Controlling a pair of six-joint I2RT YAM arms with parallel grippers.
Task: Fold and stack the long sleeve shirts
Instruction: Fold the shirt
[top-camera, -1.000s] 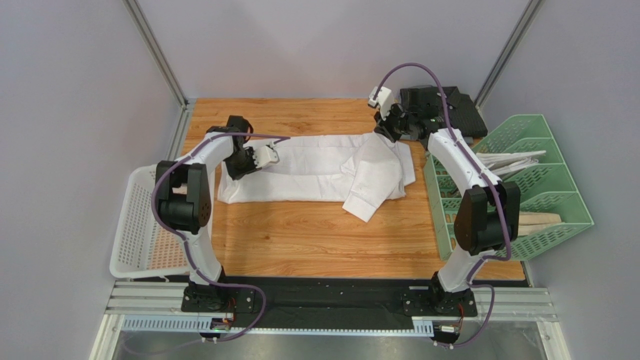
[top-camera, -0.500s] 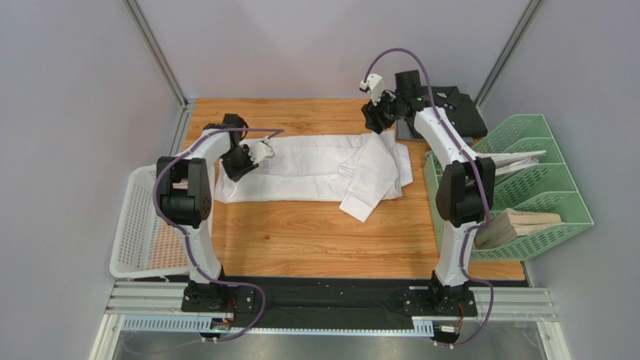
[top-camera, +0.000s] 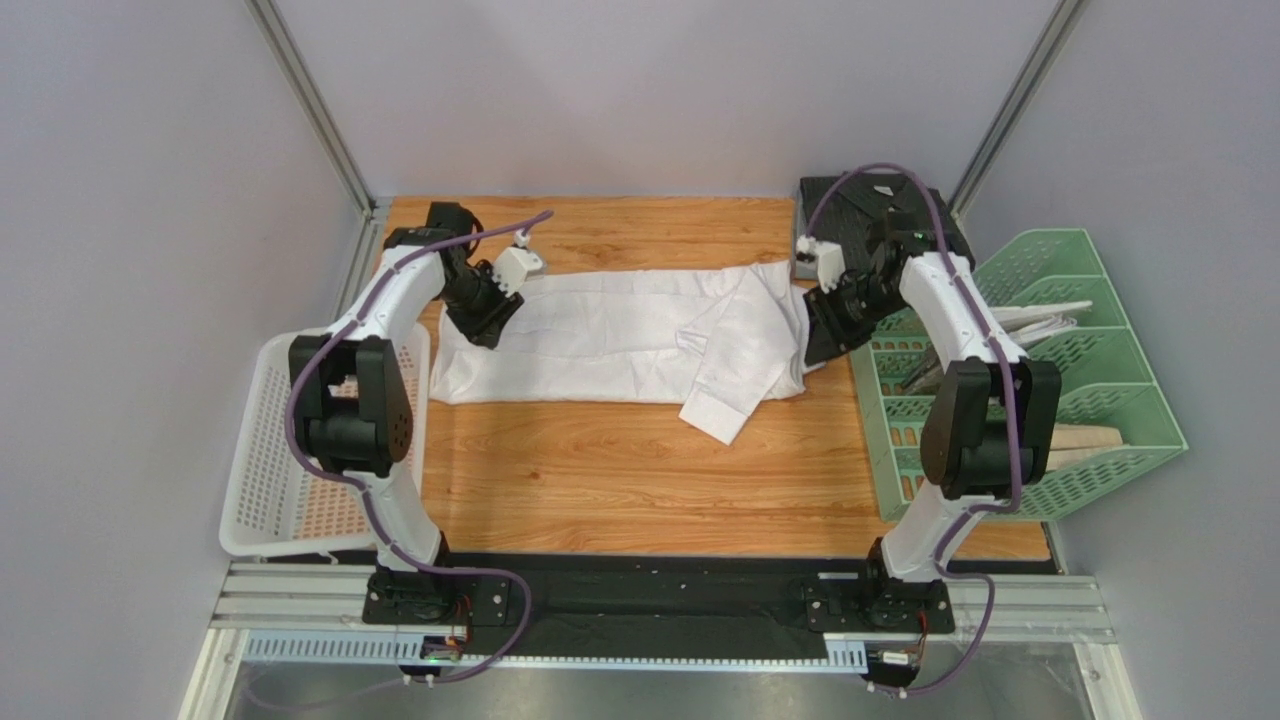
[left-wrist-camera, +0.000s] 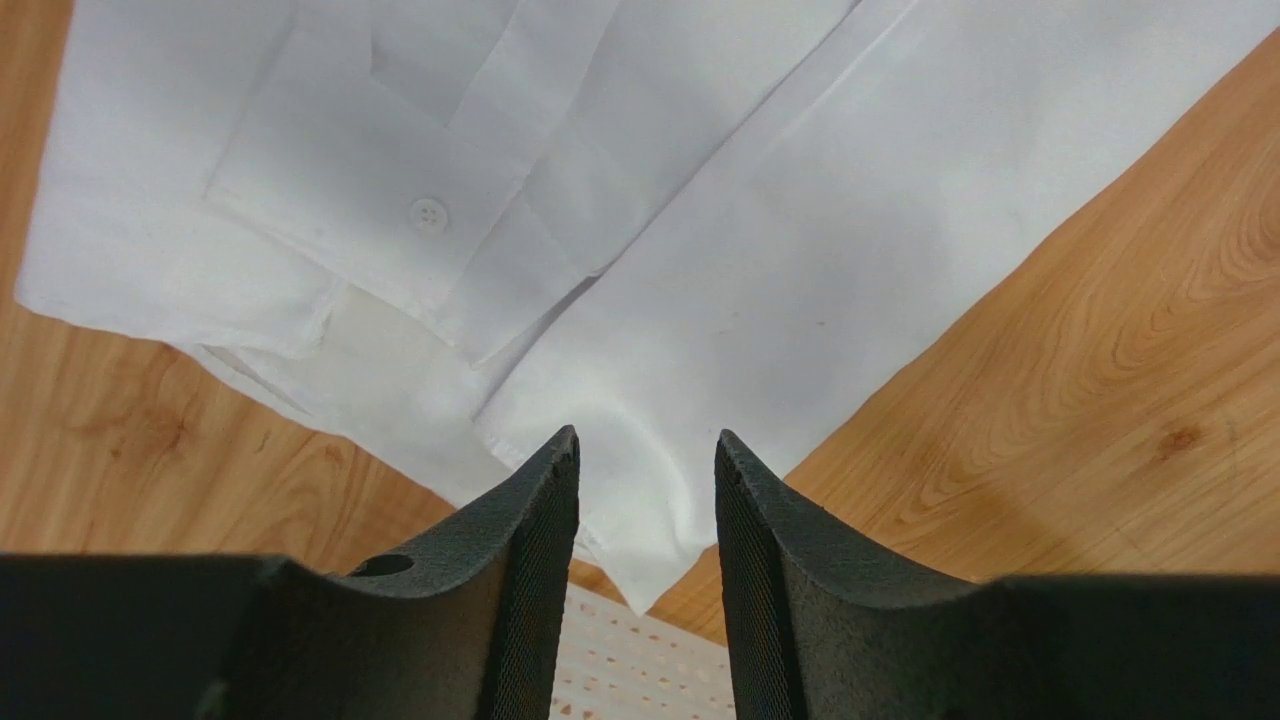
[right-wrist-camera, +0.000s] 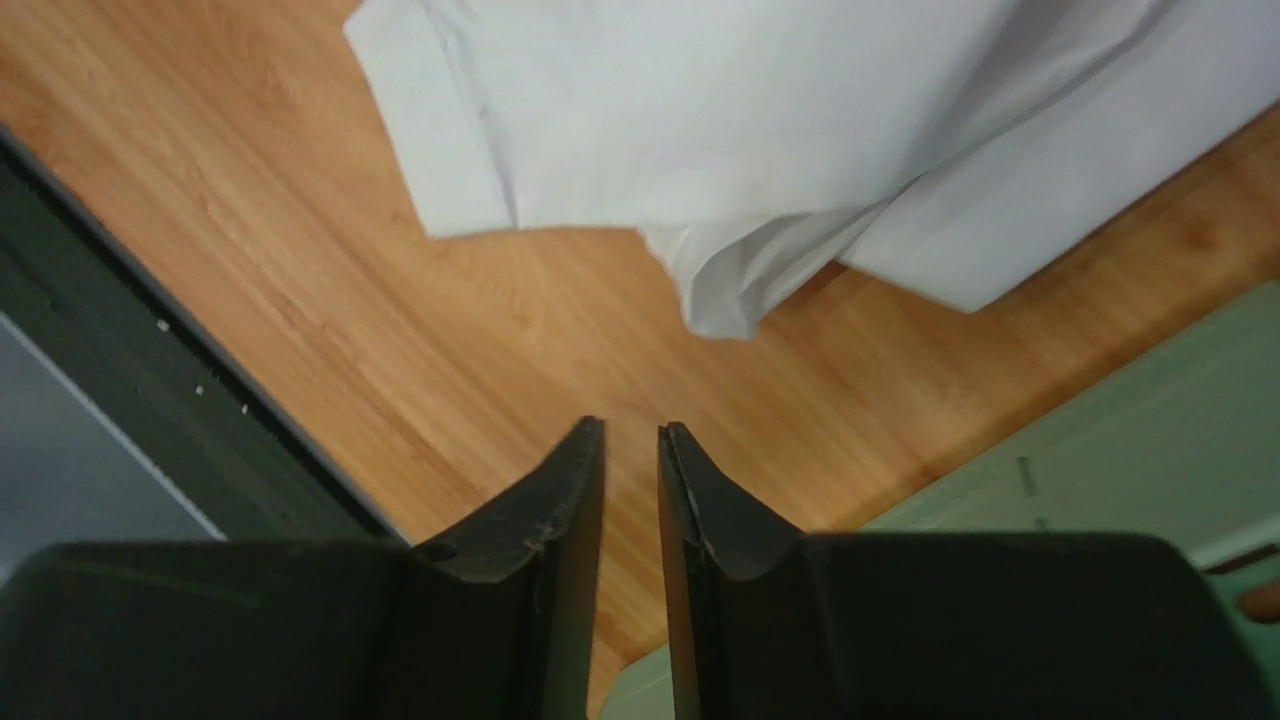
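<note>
Wood-grain counter (top-camera: 631, 465) under grey walls, and stretched across its far half is the white shirt (top-camera: 631, 338), flat and lengthwise, one sleeve folded over the body with its cuff pointing toward the near edge.

Left pincer (top-camera: 484, 318) hangs over the shirt's left end. From its wrist camera the left pincer (left-wrist-camera: 646, 450) shows its two dark, ridged fingers (left-wrist-camera: 519, 510) parted to a middling gap, nothing clamped, and a pointed corner of thin white cloth (left-wrist-camera: 661, 510) lying right below that gap. The tips don't touch the cloth. A cuff with a small white button (left-wrist-camera: 428, 215) lies further up, smooth and lightly creased.

Right pincer (top-camera: 824, 338) sits at the shirt's right end, beside the green mesh rack (top-camera: 1112, 375). Its own camera shows the right pincer (right-wrist-camera: 631, 435) with only a thin slit between the fingers, empty, bare wood beneath, and a rounded fold of the shirt (right-wrist-camera: 736, 293) just ahead, apart from the tips.

Dark shirt (top-camera: 887, 203) lies folded at the far right corner, partly behind the right arm. White perforated basket (top-camera: 278, 480) sits off the left edge.
</note>
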